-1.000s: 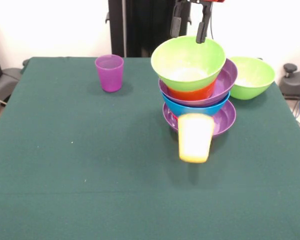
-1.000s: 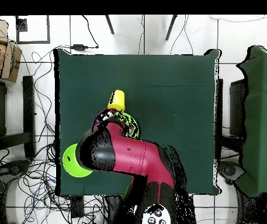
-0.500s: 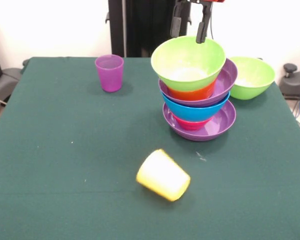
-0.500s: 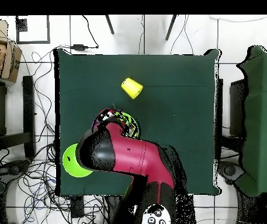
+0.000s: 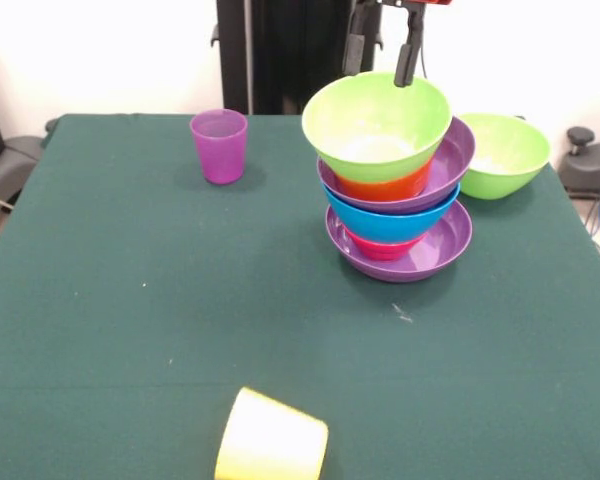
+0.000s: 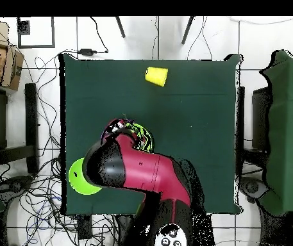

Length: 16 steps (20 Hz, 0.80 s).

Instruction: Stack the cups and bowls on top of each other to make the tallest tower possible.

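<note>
Tower [image 5: 390,190]: nested glossy bowls, lime-green on top; end effector [image 5: 380,62] released above.

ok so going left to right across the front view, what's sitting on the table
purple cup → yellow cup lying on its side at the near edge → tower of nested bowls → lone lime green bowl

One camera looked across the dark green cloth-covered table [image 5: 130,330] from fairly close and slightly above, cropping its near edge. The other looked straight down from high up, taking in the whole table [image 6: 200,128] and surrounding floor. Both showed the fallen yellow tapered plastic cup [image 5: 271,440] [image 6: 156,75].
</note>
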Motion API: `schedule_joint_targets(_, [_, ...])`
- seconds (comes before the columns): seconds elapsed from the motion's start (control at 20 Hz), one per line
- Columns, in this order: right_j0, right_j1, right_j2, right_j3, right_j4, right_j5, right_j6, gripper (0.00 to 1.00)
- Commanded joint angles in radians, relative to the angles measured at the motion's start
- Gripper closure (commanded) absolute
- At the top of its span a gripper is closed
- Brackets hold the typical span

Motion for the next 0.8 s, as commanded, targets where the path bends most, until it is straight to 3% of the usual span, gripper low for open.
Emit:
schedule_joint_targets(0.05, [-0.079,0.127,0.125,-0.103,-0.101,0.054,-0.098,0.0])
schedule_joint_targets(0.35, [-0.182,0.186,0.216,-0.25,-0.144,0.133,-0.225,0.0])
schedule_joint_targets(0.8, [-0.235,0.331,0.325,-0.598,-0.213,0.356,-0.311,0.0])
